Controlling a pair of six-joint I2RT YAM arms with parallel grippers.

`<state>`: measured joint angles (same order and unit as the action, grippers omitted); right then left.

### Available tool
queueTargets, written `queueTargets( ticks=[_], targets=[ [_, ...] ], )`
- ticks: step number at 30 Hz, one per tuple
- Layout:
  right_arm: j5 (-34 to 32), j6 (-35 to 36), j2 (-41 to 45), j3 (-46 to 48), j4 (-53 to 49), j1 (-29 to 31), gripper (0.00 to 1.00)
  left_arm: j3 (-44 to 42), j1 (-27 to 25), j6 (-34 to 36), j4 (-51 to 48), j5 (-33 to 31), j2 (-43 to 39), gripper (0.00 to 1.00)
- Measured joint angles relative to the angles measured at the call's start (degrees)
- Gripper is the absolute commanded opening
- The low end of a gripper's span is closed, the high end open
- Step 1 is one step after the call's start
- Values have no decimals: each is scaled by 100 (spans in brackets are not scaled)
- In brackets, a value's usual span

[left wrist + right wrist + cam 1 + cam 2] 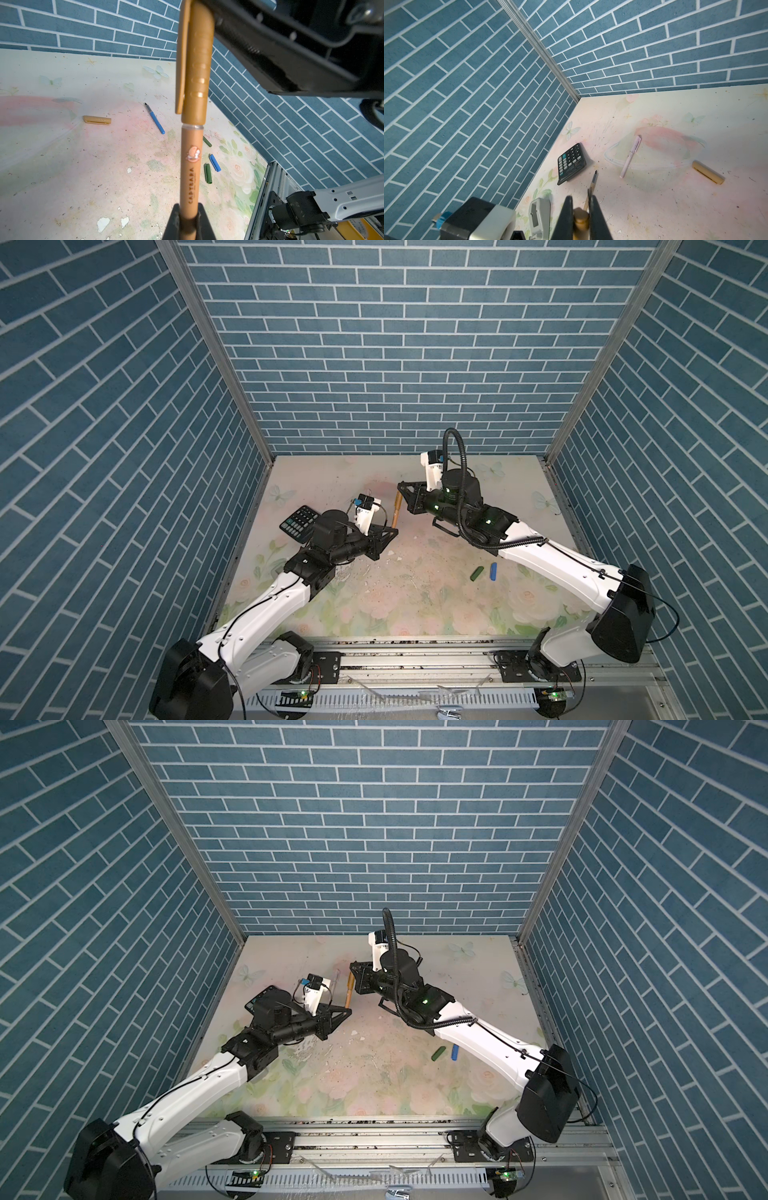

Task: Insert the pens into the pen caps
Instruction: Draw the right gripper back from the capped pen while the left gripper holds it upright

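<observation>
In both top views the gold pen [395, 510] hung above the table [374, 614], a little left of the frame's centre, spanned between the two claws. The left claw [188, 208] was pinching the pen's lower barrel, at the bottom centre of the left wrist view. The right claw [580, 199] was pinching the closed end of the gold cap [195, 72], at the bottom centre of the right wrist view. The cap covered the tip, but a thin clear ring showed between its rim and the barrel, so the seating looked close rather than finished.

The sound way was a short push straight along the pen's length, with both pinches firm and no sideways lean, since a crooked push could jam the cap. One claw should let go only once the ring closed.

Work remained. The blue pen [154, 119] and the partly hidden green pen [207, 141] lay bare at mid-frame. The blue cap [493, 571] and green cap [477, 573] lay side by side at lower right. A spare gold cap [97, 120] lay at centre left. A second gold pen [594, 179] lay uncapped near the calculator [571, 163], and the pink pen [630, 159] looked capped.
</observation>
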<state>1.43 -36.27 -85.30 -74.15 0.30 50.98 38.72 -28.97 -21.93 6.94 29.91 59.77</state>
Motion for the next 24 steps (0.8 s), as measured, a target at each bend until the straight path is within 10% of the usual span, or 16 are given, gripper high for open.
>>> queueTargets(
  ticks=[16, 24],
  targets=[
    [-350, -101, -4, 170, 208, 184, 3, -22, 208, -72, -114, 345, -20, 0],
    [-61, 9, 28, -389, -839, 229, 38, 98, 426, -315, 695, -9, 151, 0]
  ],
)
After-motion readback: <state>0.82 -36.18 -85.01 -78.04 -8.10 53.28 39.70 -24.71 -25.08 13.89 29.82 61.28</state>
